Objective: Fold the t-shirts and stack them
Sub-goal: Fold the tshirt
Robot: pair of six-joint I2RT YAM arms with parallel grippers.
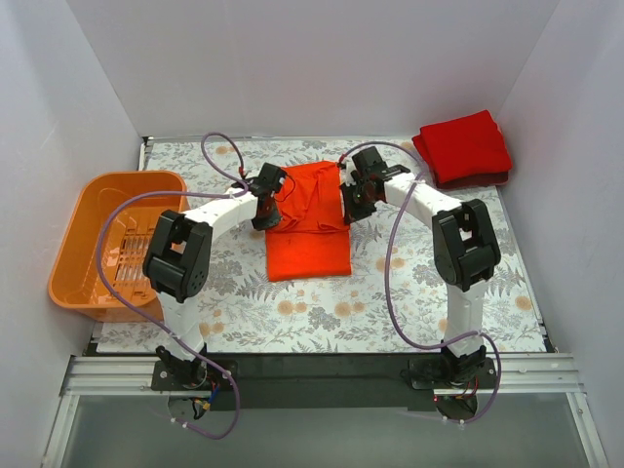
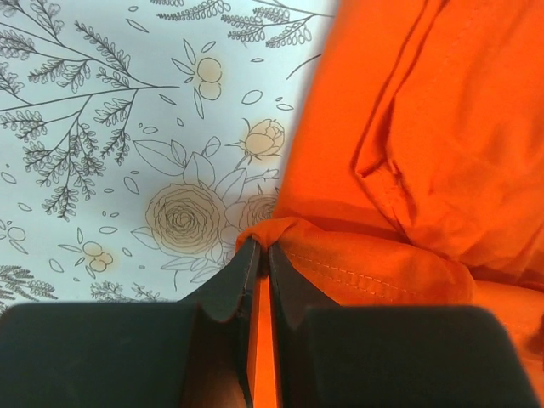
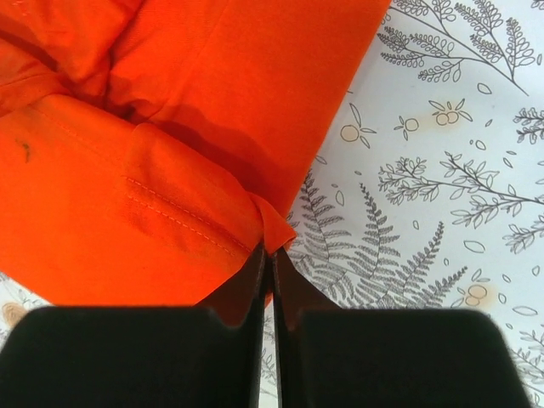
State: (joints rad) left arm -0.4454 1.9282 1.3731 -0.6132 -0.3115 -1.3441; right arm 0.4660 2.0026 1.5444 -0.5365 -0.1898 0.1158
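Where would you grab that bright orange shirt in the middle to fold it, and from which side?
By its two side edges, one from each side, coming in low. The orange shirt lies flat and part-folded, so only its thin edges offer a pinch; the left tool and right tool are each shut on one.

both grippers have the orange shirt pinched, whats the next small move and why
Probably raise both together and draw the pinched edges toward the near hem. The left gripper and right gripper are shut on opposite side edges of the orange-red shirt; its far part is rumpled, its near part flat. The deeper red shirt already lies folded, far right.
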